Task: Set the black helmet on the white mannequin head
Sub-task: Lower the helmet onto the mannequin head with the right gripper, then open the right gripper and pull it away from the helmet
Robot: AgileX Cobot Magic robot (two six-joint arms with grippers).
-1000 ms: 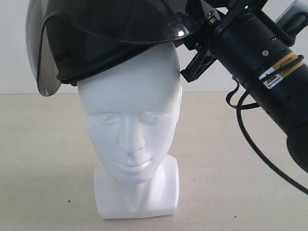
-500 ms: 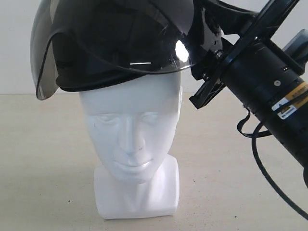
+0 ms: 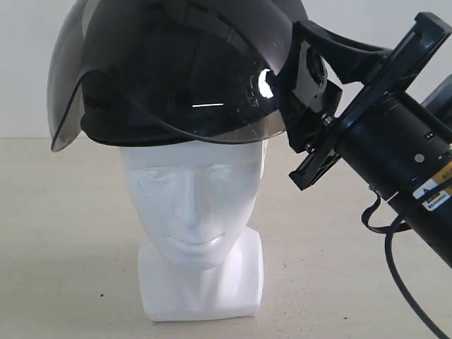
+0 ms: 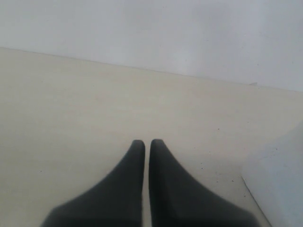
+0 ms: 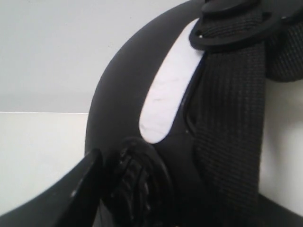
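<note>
The black helmet point(image 3: 176, 63) sits low over the crown of the white mannequin head point(image 3: 194, 198), its smoky visor point(image 3: 67, 85) raised in front and covering the forehead. The head stands upright on its square base point(image 3: 201, 282) on the table. My right gripper point(image 3: 305, 95) is shut on the helmet's side edge, at the right of the exterior view. In the right wrist view the helmet shell point(image 5: 118, 104), a woven strap point(image 5: 232, 118) and a sliver of the white head point(image 5: 165, 94) fill the frame beside one dark finger point(image 5: 80, 189). My left gripper point(image 4: 143, 144) is shut and holds nothing, over bare table.
The beige table point(image 3: 63, 233) runs back to a pale wall point(image 3: 21, 70). The right arm's thick black body and its cable point(image 3: 395, 176) slant across the right side. A pale block edge point(image 4: 279, 189) shows beside the left gripper; I cannot tell what it is.
The helmet has come down and levelled onto the head, now hiding the forehead. The right arm moved down and rightward with it.
</note>
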